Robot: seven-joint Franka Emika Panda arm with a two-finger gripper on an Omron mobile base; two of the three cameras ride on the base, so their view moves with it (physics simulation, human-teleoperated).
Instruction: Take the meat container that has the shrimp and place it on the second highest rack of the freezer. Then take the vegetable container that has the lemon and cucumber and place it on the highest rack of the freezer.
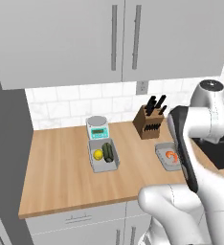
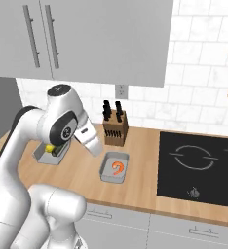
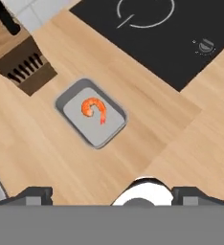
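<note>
1. Grey shallow rectangular meat container (image 3: pixel 92 113) lies flat on the light wooden countertop (image 3: pixel 47 153), left of centre in the hand view. One small curled orange-pink shrimp (image 3: pixel 94 109) sits at its middle, far smaller than the tray.
2. The same tray is at lower centre of the right base view (image 2: pixel 114 168); in the left base view it is at right of centre (image 1: pixel 167 156), partly behind the white arm.
3. Gripper (image 3: pixel 112 195): two dark finger tips (image 3: pixel 35 194) at the bottom edge of the hand view, spread wide with nothing between them. It hangs above the counter, clear of the tray; the tray sits up-frame and left of the gap.
4. Second grey rectangular vegetable container (image 1: pixel 103 155) lies at centre of the left base view, holding a round yellow lemon (image 1: pixel 98 154) beside a stubby dark green cucumber (image 1: pixel 107 150); whether the two touch I cannot tell.
5. Grey kitchen scale with a green display (image 1: pixel 97 128) stands just behind that container, toward the tiled wall.
6. Brown wooden knife block with black handles (image 2: pixel 115 127) stands up-frame of the shrimp tray, apart from it.
7. Black glass cooktop (image 2: pixel 199 165) occupies the right of the right base view, beside the tray but not touching.
</note>
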